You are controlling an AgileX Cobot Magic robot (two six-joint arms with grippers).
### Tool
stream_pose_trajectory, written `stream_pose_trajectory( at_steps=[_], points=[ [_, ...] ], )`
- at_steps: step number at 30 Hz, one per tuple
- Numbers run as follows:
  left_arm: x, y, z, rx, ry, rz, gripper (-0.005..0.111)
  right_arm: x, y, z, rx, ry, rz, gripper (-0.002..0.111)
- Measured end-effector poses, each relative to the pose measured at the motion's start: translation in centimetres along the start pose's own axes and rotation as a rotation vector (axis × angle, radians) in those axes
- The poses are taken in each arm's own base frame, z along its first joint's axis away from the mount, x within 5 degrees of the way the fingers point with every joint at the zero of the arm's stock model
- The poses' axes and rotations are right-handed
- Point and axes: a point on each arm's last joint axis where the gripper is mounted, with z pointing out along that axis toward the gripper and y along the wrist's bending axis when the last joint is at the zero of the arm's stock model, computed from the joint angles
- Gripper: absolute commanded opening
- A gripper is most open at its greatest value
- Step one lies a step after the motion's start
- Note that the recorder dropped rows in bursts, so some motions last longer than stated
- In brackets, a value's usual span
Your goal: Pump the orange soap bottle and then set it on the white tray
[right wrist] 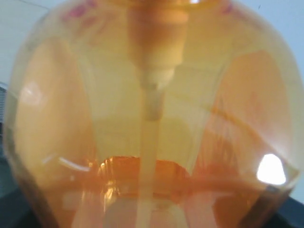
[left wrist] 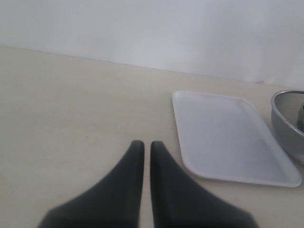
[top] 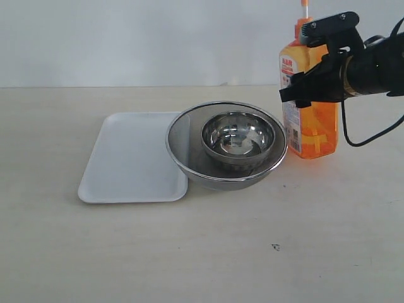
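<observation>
The orange soap bottle [top: 315, 126] stands upright on the table at the right, close beside the mesh strainer. Its pump stem runs out of the top of the exterior view. My right gripper [top: 319, 60] reaches in from the right and is shut on the bottle's upper body, one finger on each side. In the right wrist view the translucent bottle [right wrist: 152, 118] fills the picture and hides the fingers. The white tray [top: 129, 158] lies flat at the left with nothing on it. My left gripper [left wrist: 143, 145] is shut and hovers over bare table near the tray [left wrist: 228, 137].
A round steel mesh strainer [top: 189, 158] overlaps the tray's right edge, with a steel bowl [top: 238, 139] inside it. The strainer's rim [left wrist: 287, 123] shows in the left wrist view. A black cable hangs from the right arm.
</observation>
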Motion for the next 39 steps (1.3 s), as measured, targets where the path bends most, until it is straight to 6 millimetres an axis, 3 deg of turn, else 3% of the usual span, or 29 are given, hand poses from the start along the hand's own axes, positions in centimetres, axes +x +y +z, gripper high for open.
stream_pose_trajectory(
  at_steps=[24, 31, 35, 39],
  points=[
    [-0.2, 0.0, 0.0, -0.004, -0.019, 0.040, 0.005, 0.0, 0.4, 0.0, -0.042, 0.000, -0.052, 0.000],
    [-3.4, 0.1, -0.6, -0.012, -0.379, -0.009, 0.005, 0.0, 0.4, 0.0, -0.044, -0.001, -0.076, 0.000],
    [-4.0, 0.1, -0.9, 0.006, -0.419, -0.091, 0.005, 0.0, 0.4, 0.0, -0.044, -0.001, -0.078, 0.000],
    [-6.4, -0.4, -1.9, 0.014, -0.484, -0.038, 0.005, 0.0, 0.4, 0.0, -0.044, -0.001, -0.081, 0.000]
  ],
)
